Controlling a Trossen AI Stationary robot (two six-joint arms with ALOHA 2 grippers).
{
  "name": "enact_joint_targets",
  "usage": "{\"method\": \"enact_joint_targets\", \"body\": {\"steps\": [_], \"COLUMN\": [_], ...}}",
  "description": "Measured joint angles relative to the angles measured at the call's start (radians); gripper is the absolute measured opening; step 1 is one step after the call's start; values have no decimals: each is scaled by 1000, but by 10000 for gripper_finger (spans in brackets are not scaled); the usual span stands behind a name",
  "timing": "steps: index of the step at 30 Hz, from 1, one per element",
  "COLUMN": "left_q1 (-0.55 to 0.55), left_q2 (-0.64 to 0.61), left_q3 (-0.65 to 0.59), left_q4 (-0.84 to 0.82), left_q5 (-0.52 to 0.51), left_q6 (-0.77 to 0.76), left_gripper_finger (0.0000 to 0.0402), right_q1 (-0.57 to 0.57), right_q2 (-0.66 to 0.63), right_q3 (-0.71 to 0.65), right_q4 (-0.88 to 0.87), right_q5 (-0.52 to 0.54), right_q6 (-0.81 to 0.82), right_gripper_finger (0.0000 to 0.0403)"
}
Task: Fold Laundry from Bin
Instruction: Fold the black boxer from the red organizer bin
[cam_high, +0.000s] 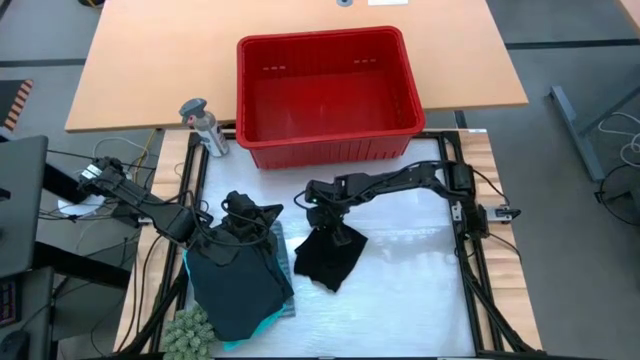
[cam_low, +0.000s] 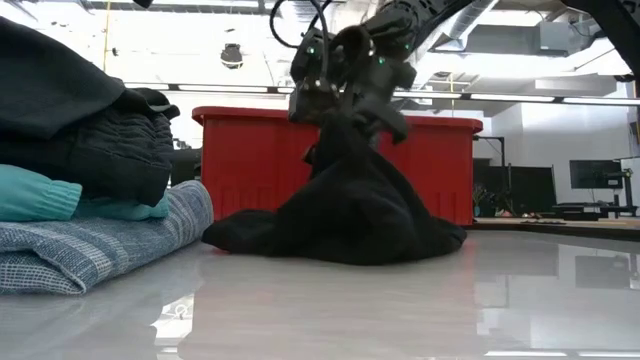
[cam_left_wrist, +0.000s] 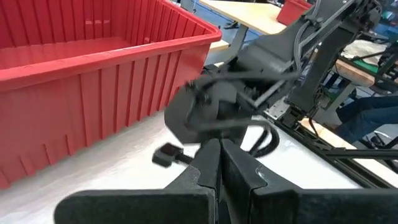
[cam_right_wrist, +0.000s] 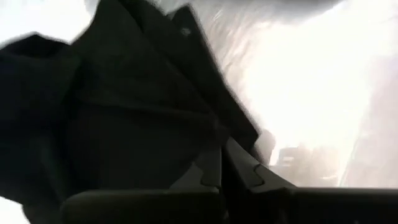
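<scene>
White glossy tabletop (cam_high: 420, 270); bright workshop behind red bin (cam_high: 325, 95).

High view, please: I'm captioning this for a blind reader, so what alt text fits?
Seen from above, the right hand pinches a crumpled black garment on the white table, in front of an empty red bin. The left hand rests over a stack of folded laundry at the table's left edge.

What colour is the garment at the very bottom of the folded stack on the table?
Blue-grey with fine stripes: the bottom garment shows best in the low view, under a turquoise one.
</scene>
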Motion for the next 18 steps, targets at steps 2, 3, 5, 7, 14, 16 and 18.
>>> {"method": "enact_joint_targets", "body": {"steps": [2, 3, 5, 7, 14, 16, 18], "left_q1": [0, 0, 0, 0, 0, 0, 0], "left_q2": [0, 0, 0, 0, -1, -1, 0], "left_q3": [0, 0, -9, -14, -58, -90, -121], "left_q4": [-3, -6, 9, 6, 10, 15, 13], "left_q5": [0, 0, 3, 4, 33, 56, 67], "left_q6": [-13, -18, -22, -28, -69, -107, -175], "left_gripper_finger": [0, 0, 0, 0, 0, 0, 0], "right_q1": [-11, -17, -31, -50, -129, -150, -172], "right_q2": [-6, -15, -21, -25, -28, -29, -29], "right_q3": [30, 44, 69, 95, 98, 82, 61], "right_q4": [-33, -60, -112, -158, -284, -299, -309], "right_q5": [0, 0, 21, 43, 51, 51, 51], "right_q6": [7, 8, 10, 18, 62, 62, 61], "right_gripper_finger": [22, 19, 18, 18, 23, 31, 33]}}
